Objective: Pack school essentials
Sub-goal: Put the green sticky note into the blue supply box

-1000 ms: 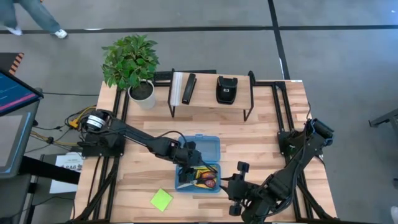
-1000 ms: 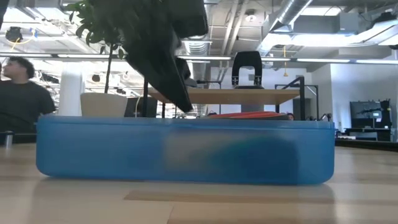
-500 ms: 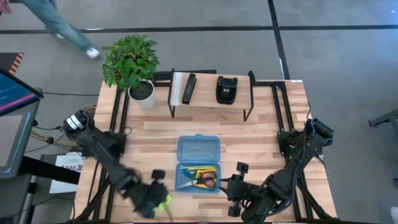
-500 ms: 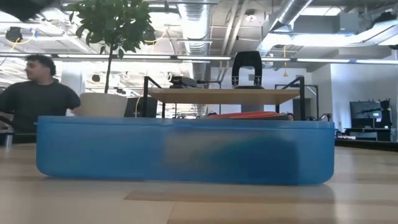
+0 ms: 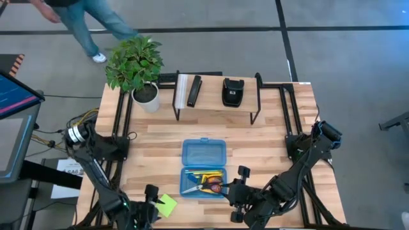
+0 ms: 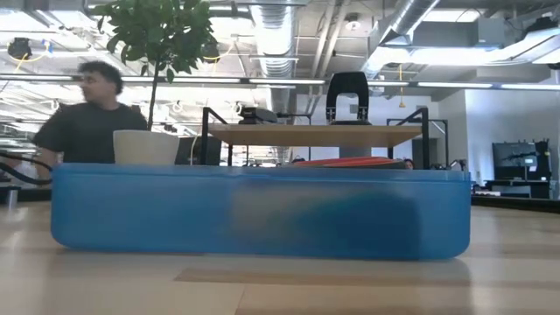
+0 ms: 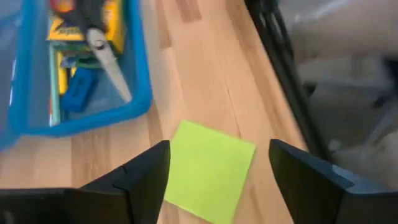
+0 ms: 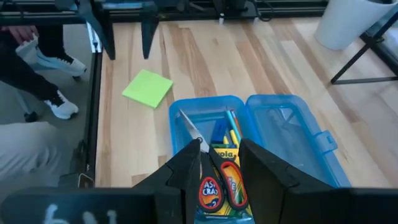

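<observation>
An open blue box (image 5: pixel 203 167) lies mid-table, its lid (image 5: pixel 203 153) folded flat toward the far side. Its base holds red-handled scissors (image 8: pixel 222 180), a yellow-green crayon box (image 7: pixel 73 30), yellow pencils (image 5: pixel 204 174) and a blue eraser (image 7: pixel 79 93). A lime-green sticky-note pad (image 7: pixel 208 171) lies flat on the wood to the box's near left. My left gripper (image 7: pixel 217 180) is open, one finger on either side of the pad, apart from it. My right gripper (image 8: pixel 221 165) is open and hovers at the box's near right corner.
A potted plant (image 5: pixel 137 67) stands at the far left. A low rack (image 5: pixel 217 102) at the far side carries a black bar with a white pad (image 5: pixel 188 91) and a black hole punch. A person (image 6: pixel 87 122) walks beyond the far-left corner. Bare wood lies either side of the box.
My left gripper has left the box, swinging up and toward the table's near-left corner, and now stands at the sticky-note pad. My right gripper has shifted slightly toward the box. The person behind the table has walked along.
</observation>
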You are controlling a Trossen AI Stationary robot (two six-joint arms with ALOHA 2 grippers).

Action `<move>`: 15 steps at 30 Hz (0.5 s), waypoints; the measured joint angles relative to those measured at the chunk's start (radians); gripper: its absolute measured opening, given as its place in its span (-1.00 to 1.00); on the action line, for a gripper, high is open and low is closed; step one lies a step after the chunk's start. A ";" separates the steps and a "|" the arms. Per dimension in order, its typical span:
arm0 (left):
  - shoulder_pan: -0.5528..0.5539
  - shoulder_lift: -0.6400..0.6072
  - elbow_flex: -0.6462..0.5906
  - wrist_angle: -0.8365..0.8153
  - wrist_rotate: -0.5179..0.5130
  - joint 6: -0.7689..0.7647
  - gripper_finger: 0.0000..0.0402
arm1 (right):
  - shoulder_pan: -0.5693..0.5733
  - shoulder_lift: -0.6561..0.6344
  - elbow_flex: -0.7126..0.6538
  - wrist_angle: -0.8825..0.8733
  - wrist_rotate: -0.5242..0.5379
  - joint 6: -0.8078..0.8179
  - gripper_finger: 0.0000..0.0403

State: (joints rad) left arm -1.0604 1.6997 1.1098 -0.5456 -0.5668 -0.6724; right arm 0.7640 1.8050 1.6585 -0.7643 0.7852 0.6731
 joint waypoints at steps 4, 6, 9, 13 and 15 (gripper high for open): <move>0.004 0.083 0.000 0.017 0.037 0.109 0.34 | 0.000 0.000 0.000 0.002 -0.002 0.000 -0.35; 0.013 0.114 0.003 0.026 0.072 0.130 0.34 | 0.000 0.000 0.000 0.002 -0.002 0.000 -0.35; 0.020 0.145 0.007 0.041 0.106 0.143 0.33 | 0.001 0.000 0.000 0.003 -0.002 0.000 -0.35; 0.018 0.171 0.010 0.060 0.138 0.171 0.31 | 0.001 0.000 0.000 0.009 -0.002 0.000 -0.35; 0.019 0.190 0.010 0.056 0.146 0.183 0.29 | 0.000 0.000 0.000 0.009 -0.002 -0.001 -0.35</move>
State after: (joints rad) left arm -1.0418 1.8894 1.1198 -0.4895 -0.4208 -0.4890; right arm 0.7639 1.8053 1.6585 -0.7549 0.7834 0.6724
